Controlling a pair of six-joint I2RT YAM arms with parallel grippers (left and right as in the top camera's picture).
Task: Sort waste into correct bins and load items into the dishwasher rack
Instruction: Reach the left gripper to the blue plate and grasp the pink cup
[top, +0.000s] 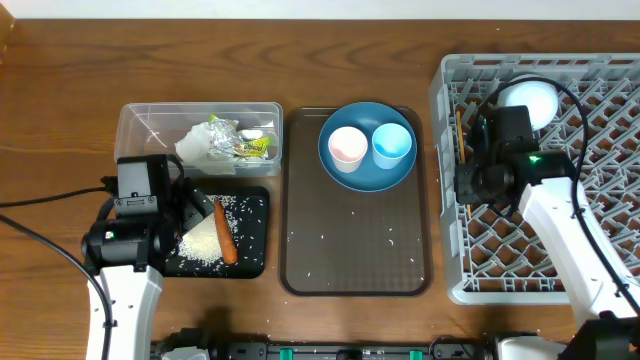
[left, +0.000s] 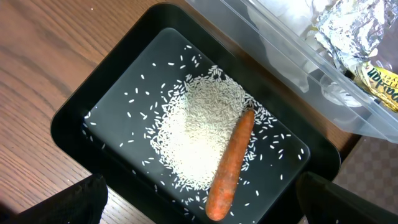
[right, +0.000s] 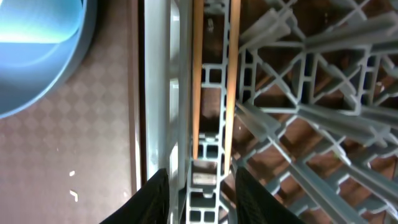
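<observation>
Brown wood makes up the surface (top: 60, 80), and a brown serving tray (top: 355, 250) lies in the middle of it with a few stray white grains on its near half. Just left of that near half sits the shallow black tray (top: 250, 268). The left tool (top: 198, 208) hovers over it with fingers spread wide, gripping nothing. Inside is a heap of loose white rice (top: 200, 245), and the small orange carrot (top: 225, 232) rests on the side of the heap towards the serving tray. Further back, also left of the serving tray, stands the clear plastic box (top: 135, 120), holding the crumpled white paper (top: 195, 145) and the yellow-green wrapper (top: 250, 148). The serving tray's far half carries the round blue plate (top: 365, 178), with the pinkish-white cup (top: 347, 146) and the light blue cup (top: 392, 143) side by side on it. Right of the serving tray is the big grey rack (top: 600, 100). The right tool (right: 202, 177) hangs over the rack wall closest to the serving tray, fingers parted. The two wooden chopsticks (right: 198, 81) lie along that wall inside, not pinched. A white bowl (top: 530, 100) sits towards the rack's far end.
</observation>
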